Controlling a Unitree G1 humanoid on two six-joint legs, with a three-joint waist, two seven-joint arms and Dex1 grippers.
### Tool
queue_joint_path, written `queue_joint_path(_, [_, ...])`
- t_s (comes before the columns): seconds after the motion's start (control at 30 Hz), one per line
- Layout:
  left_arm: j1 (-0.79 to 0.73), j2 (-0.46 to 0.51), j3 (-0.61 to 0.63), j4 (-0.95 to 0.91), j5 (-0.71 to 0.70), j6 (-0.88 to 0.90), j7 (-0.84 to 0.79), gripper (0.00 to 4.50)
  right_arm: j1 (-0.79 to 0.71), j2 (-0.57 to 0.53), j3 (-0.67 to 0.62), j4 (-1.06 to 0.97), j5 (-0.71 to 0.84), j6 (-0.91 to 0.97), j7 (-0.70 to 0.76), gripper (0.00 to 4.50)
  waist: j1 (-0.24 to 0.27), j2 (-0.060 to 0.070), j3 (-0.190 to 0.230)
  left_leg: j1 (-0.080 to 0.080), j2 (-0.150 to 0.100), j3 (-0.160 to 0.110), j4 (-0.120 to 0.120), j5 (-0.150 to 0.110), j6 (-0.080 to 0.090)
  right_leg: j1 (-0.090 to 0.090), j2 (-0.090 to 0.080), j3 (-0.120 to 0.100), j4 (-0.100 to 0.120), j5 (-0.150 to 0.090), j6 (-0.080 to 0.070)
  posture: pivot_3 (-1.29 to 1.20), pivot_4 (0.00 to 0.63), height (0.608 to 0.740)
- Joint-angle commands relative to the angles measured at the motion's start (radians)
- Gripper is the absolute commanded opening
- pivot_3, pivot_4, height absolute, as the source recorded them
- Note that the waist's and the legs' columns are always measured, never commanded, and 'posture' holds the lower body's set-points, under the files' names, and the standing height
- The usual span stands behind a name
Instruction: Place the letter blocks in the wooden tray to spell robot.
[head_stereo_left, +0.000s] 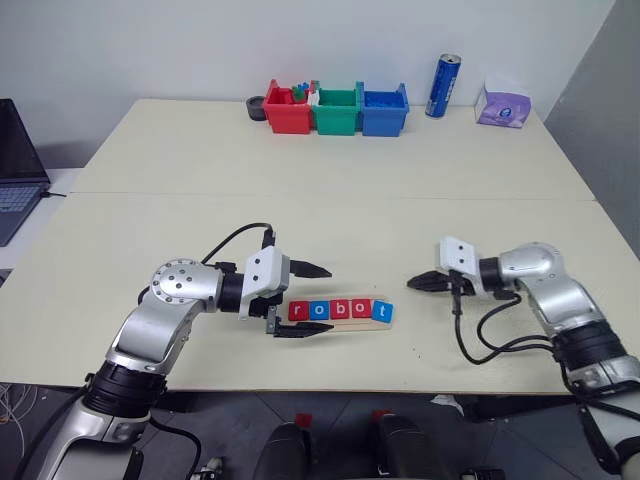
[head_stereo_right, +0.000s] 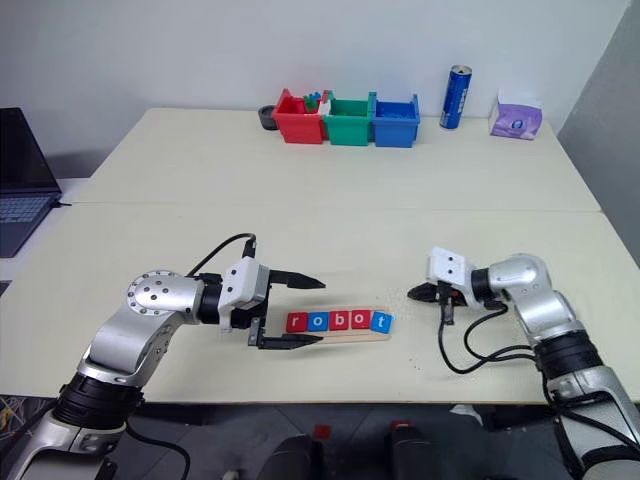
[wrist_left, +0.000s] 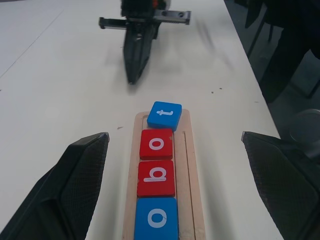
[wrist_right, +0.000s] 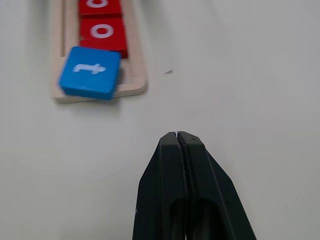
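Five letter blocks (head_stereo_left: 339, 310) lie in a row in the wooden tray (wrist_left: 188, 165) near the table's front edge and read r, o, b, o, t. The blue t block (wrist_right: 91, 71) at the right end sits slightly askew and overhangs the tray's end. My left gripper (head_stereo_left: 331, 298) is open at the row's left end, with one finger on each long side of the tray and touching nothing. My right gripper (wrist_right: 176, 134) is shut and empty. It points at the tray from the right, a short way off the t block.
Red (head_stereo_left: 287, 108), green (head_stereo_left: 336, 110) and blue (head_stereo_left: 384, 110) bins stand at the table's back edge, with a blue can (head_stereo_left: 442, 86) and a purple tissue pack (head_stereo_left: 503, 106) to their right. A laptop (head_stereo_left: 15, 165) sits off the table's left side.
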Motion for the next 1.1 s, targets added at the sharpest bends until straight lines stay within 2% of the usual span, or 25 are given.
queue_joint_path(0.03, [-0.010,-0.002,0.002,-0.010,-0.007,-0.016,-0.005,4.50,0.061,-0.037,-0.012,-0.183,0.075,0.088,0.051,0.05,0.000,0.000,0.000,0.000,0.000,0.000,0.000,0.000,0.000,0.000,0.000,0.000,0.000,0.000,0.000,0.00,0.150,0.740])
queue_joint_path(0.2, [-0.018,-0.007,-0.002,-0.005,-0.005,-0.017,-0.007,4.50,0.112,-0.023,0.007,-0.306,0.093,0.168,0.029,0.05,-0.004,0.000,0.000,0.001,0.000,-0.001,0.000,0.000,0.000,0.000,0.001,0.000,0.001,0.000,0.000,0.00,0.150,0.740])
queue_joint_path(0.47, [-0.015,-0.004,-0.001,-0.010,-0.005,-0.014,-0.009,4.50,0.129,0.036,0.054,-0.362,0.074,0.202,-0.025,0.05,-0.002,0.000,0.000,0.001,0.000,0.000,0.001,0.000,0.000,0.000,0.001,0.000,0.000,0.000,0.000,0.00,0.150,0.740])
queue_joint_path(1.1, [-0.008,-0.005,-0.003,-0.021,-0.004,-0.012,-0.002,4.50,0.079,0.103,0.085,-0.251,-0.009,0.100,-0.142,0.05,-0.002,0.000,0.000,0.001,0.000,0.000,0.001,0.000,0.000,0.000,0.001,-0.001,0.000,0.000,0.000,0.00,0.150,0.740])
